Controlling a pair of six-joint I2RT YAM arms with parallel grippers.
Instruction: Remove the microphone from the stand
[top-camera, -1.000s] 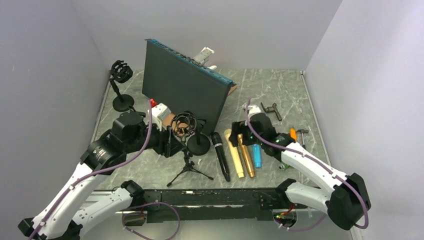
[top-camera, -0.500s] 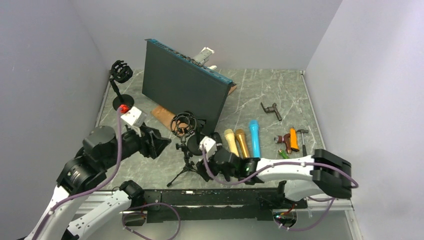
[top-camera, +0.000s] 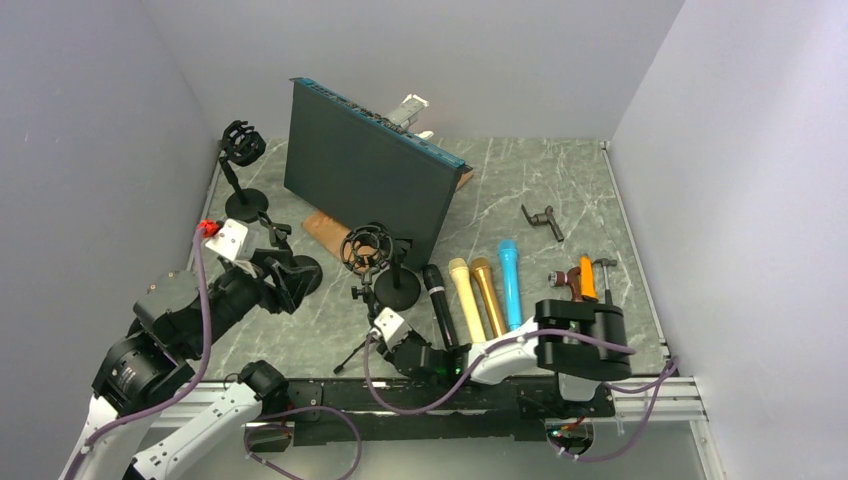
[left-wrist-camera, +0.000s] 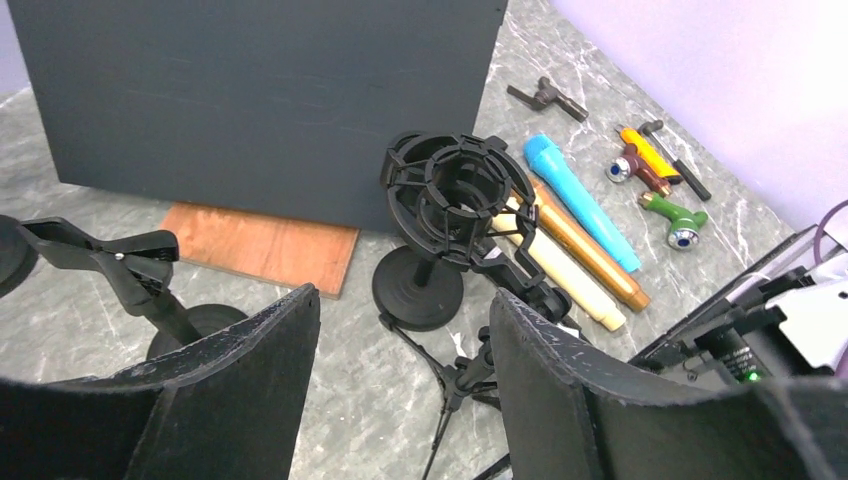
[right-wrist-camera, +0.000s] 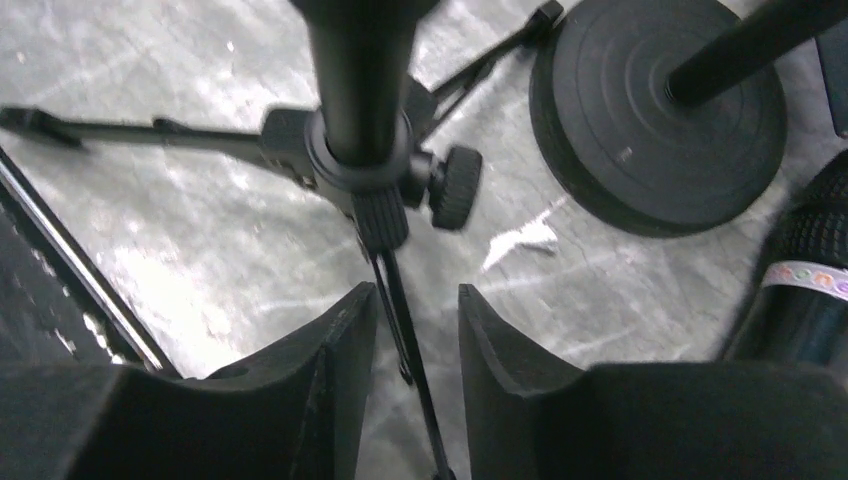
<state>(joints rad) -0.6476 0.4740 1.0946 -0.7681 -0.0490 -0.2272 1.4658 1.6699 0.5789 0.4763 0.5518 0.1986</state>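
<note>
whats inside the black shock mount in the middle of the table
No microphone shows inside the shock mount. In the left wrist view its centre ring looks empty, with only its own cords and frame around the opening. The far inner side is covered by the frame.

Four microphones (top-camera: 488, 292) lie on the worktop (top-camera: 560, 180). There are four stands (top-camera: 398, 290): three round-based and one tripod (top-camera: 372, 335). I also count two shock mounts (top-camera: 365, 247), two small hand tools (top-camera: 586, 270), three small taps, one dark panel (top-camera: 365, 180) and one wooden board (top-camera: 325, 230).
</note>
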